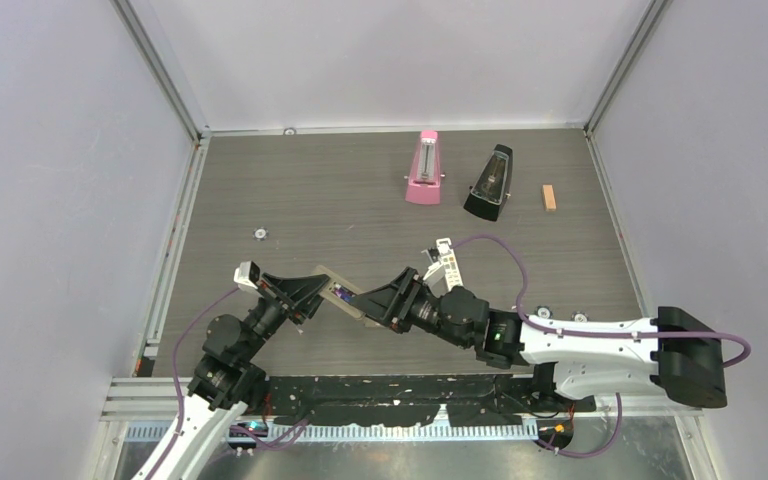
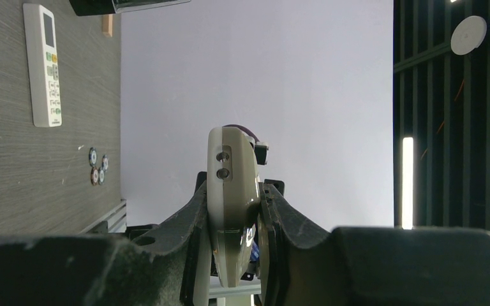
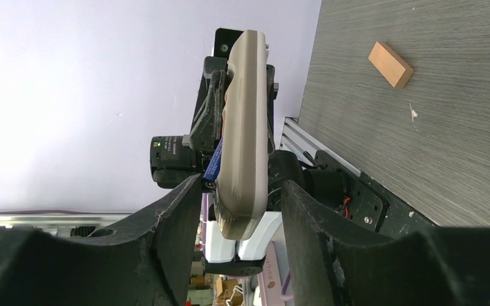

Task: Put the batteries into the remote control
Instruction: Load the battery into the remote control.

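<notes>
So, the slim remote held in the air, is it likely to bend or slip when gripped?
Probably stiff: the remote control juts straight from the left gripper without sagging. Its smooth, rounded shell could slip or pivot between the fingers. It is likely light, being a thin plastic body, though a blue battery shows at its side.

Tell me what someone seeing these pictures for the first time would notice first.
The two arms meet tip to tip over the near middle of the table: the left gripper clamps one end of the grey-beige remote control, and the right gripper brackets the other. A blue-wrapped battery peeks out at the remote's side. Near the far edge stand a pink metronome and a black metronome.
</notes>
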`<control>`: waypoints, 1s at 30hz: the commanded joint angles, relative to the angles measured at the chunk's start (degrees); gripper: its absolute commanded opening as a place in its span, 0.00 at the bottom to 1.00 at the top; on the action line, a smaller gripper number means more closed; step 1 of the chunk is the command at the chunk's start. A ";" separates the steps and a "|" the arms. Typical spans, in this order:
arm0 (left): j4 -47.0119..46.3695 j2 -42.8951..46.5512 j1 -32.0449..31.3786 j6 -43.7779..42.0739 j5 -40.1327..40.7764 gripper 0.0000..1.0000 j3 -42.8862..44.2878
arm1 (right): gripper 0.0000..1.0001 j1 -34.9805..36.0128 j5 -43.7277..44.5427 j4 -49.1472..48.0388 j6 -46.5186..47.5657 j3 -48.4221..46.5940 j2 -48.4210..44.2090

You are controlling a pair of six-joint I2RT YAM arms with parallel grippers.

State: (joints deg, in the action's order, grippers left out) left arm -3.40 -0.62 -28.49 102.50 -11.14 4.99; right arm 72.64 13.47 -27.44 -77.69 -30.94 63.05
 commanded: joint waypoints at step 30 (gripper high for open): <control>-3.06 8.25 -0.07 -0.43 -1.19 0.00 1.05 | 0.17 -1.33 -2.67 5.10 -1.42 -4.76 5.21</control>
State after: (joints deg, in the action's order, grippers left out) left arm -2.07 -0.62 -28.27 101.80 -9.74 4.89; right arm 71.48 11.25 -27.44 -79.77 -33.39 66.92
